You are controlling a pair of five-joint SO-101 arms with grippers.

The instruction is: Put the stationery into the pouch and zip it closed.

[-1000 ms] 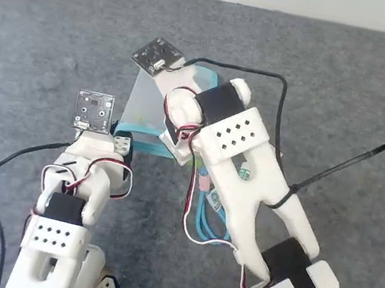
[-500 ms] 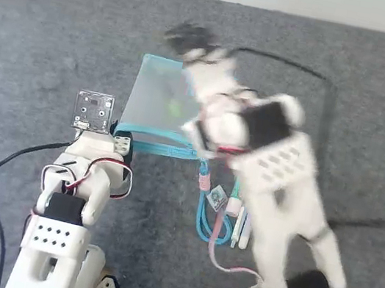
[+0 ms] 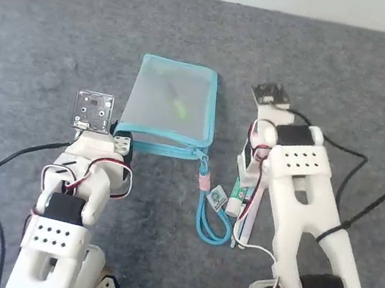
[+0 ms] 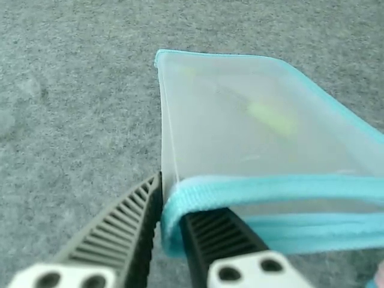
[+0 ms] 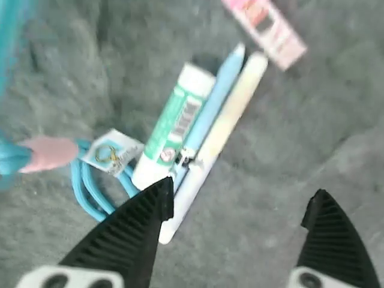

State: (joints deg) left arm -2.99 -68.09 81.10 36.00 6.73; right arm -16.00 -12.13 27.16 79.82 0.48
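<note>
1. The pouch [image 3: 173, 107] lies flat on the grey table [image 3: 48, 29], a little left of the middle, with its teal zip edge along the near side. It is translucent, and a yellow-green item [image 3: 179, 106] shows through it, inside and toward the far half.
2. The left gripper [image 4: 171, 234] is at the pouch's near-left corner. Its ribbed fingers [image 4: 135, 216] are drawn in narrow and pinch the teal trim between them, so the corner is clamped.
3. From the near-right corner of the pouch a pink zip pull [image 3: 203, 183] trails toward the near side. A small tag [image 3: 218, 197] and a blue cord loop [image 3: 211, 226] hang off it and lie on the table.
4. The stationery is outside the pouch, just right of the cord loop. A green-and-white tube [image 5: 174, 129], a blue pen [image 5: 210, 102] and a pale pen [image 5: 225, 114] lie side by side and touch along their lengths. A pink-and-white piece [image 5: 264, 24] lies a short way beyond their far ends (possibly an eraser, though I cannot tell).
5. The right gripper [image 5: 240, 195] hangs over this bundle with its fingers spread wide and nothing between them. One fingertip [image 5: 159, 192] is above the near end of the tube and pens. The other is out over bare table to the right.
6. In the high view the right arm covers part of the bundle, and the pens' near ends stick out beside it.
</note>
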